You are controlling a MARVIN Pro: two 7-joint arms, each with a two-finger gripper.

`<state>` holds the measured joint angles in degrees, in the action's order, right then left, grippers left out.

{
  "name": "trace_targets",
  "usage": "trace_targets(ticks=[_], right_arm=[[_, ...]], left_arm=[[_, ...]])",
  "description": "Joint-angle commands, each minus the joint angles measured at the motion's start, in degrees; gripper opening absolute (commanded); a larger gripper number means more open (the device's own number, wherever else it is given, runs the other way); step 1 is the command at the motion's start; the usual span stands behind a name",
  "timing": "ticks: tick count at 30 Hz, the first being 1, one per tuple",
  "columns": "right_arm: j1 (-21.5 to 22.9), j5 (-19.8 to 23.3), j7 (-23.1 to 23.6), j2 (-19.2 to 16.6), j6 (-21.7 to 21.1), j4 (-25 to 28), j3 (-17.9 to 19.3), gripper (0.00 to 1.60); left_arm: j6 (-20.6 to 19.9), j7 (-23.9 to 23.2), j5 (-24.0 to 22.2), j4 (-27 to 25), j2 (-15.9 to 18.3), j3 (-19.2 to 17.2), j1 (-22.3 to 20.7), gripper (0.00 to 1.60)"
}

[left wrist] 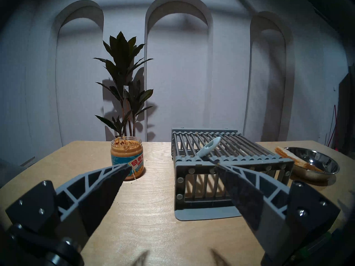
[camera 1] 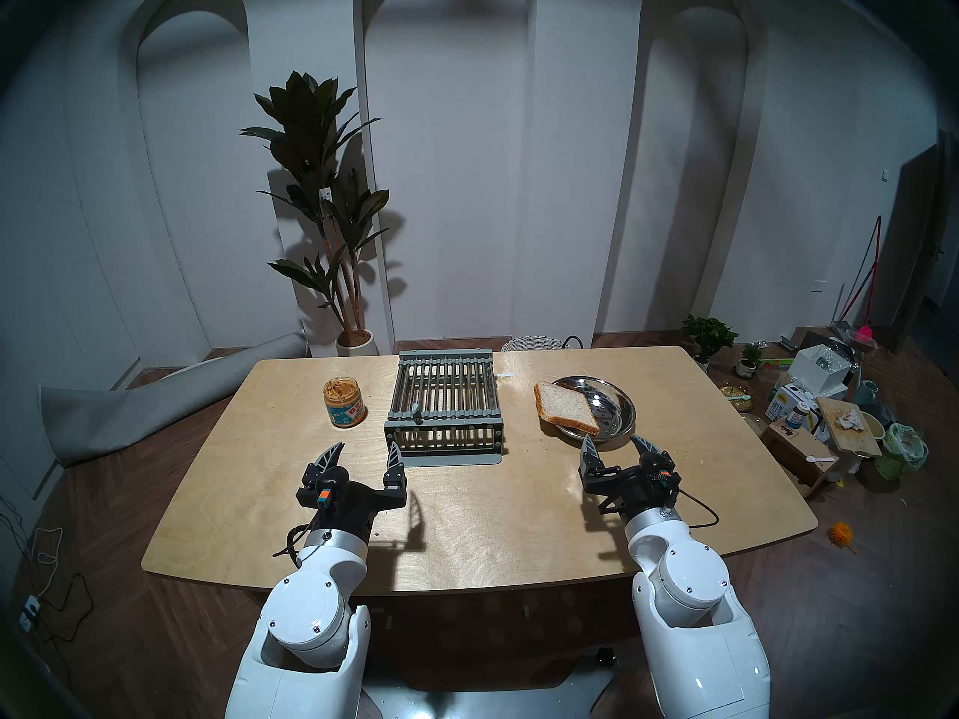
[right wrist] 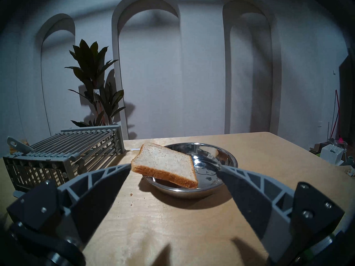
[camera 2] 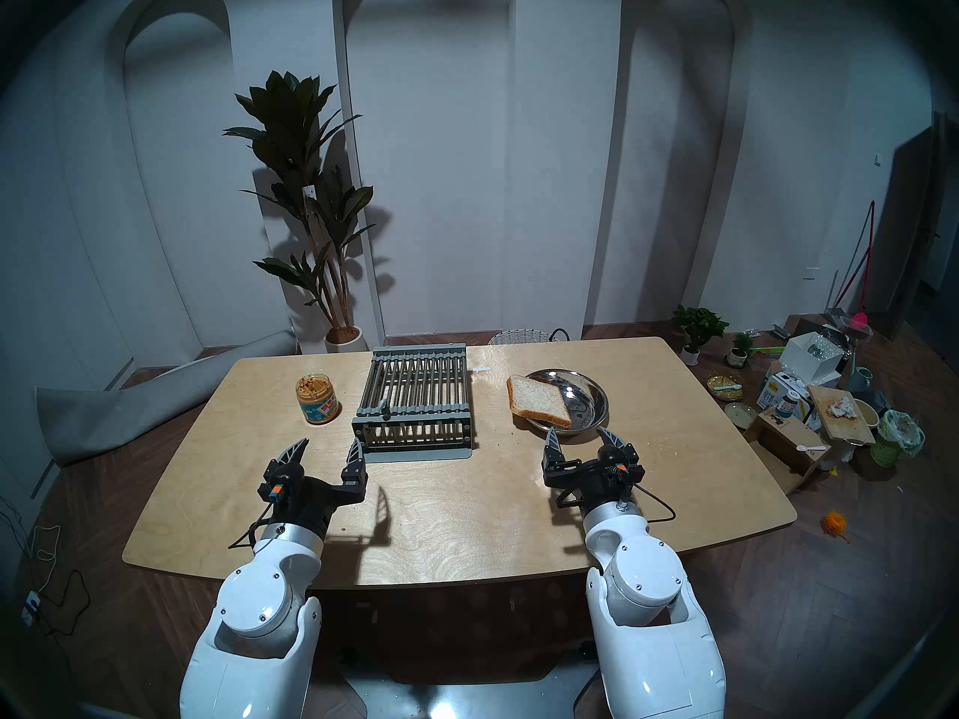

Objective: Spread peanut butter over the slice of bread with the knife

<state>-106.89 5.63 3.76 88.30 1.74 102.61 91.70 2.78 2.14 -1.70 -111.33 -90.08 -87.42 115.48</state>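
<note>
Pale wooden table point(camera 1: 467, 521) carries everything, rounded corners, dark wood floor around it. Grey slatted rack point(camera 1: 443, 406) stands mid-table toward the far edge, on a flat grey base. Round shiny metal dish point(camera 1: 617, 409) sits to the rack's right. Left tool point(camera 1: 366, 456) hangs above the table near the rack's front left corner, fingers spread wide, nothing between them. Right tool point(camera 1: 617, 445) hangs just short of the dish's near rim, fingers also wide apart and empty. Slice of bread point(camera 1: 565, 409) lies tilted on the dish, one edge propped over the left rim and overhanging the table, lower corner down inside the dish; top face plain, no spread on it. Peanut butter point(camera 1: 342, 388) fills an open jar standing upright to the left of the rack, well apart from the bread. Knife point(left wrist: 208, 150) lies on top of the rack's bars near the front left, pale blue handle angled up; blade mostly hidden by the left tool's finger in the wrist view.
</note>
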Motion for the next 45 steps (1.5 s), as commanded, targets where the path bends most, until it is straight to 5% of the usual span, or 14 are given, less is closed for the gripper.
trace_targets(ticks=[1,8,12,27,35,39,45], right_arm=[[4.4,1.2,0.2,0.0,0.7,-0.7,0.9,1.6],[8.3,2.5,0.1,-0.4,1.2,-3.4,2.9,1.6],[10.4,3.2,-0.2,-0.4,1.4,-5.8,4.0,1.6],[12.4,4.1,0.1,-1.8,2.2,-9.9,5.3,1.6],[13.9,4.9,0.8,-2.6,2.2,-10.4,6.3,1.6],[14.7,5.4,1.3,-3.1,2.2,-10.7,6.9,1.6],[15.7,5.8,1.7,-3.7,2.3,-11.5,7.7,1.6]], left_arm=[[-3.6,2.3,0.3,-3.2,0.9,3.5,-2.8,1.6],[-12.4,3.7,1.9,-5.5,1.1,5.4,-5.6,1.6],[-13.0,5.3,2.0,-5.4,1.2,6.4,-7.6,1.6],[1.6,12.8,5.7,8.3,3.5,16.0,-15.9,1.6],[7.6,17.3,8.3,12.6,2.2,16.7,-19.3,1.42],[12.4,20.0,9.5,17.5,1.2,17.1,-22.6,1.52],[16.9,24.3,12.2,24.5,-0.2,16.9,-26.0,1.42]])
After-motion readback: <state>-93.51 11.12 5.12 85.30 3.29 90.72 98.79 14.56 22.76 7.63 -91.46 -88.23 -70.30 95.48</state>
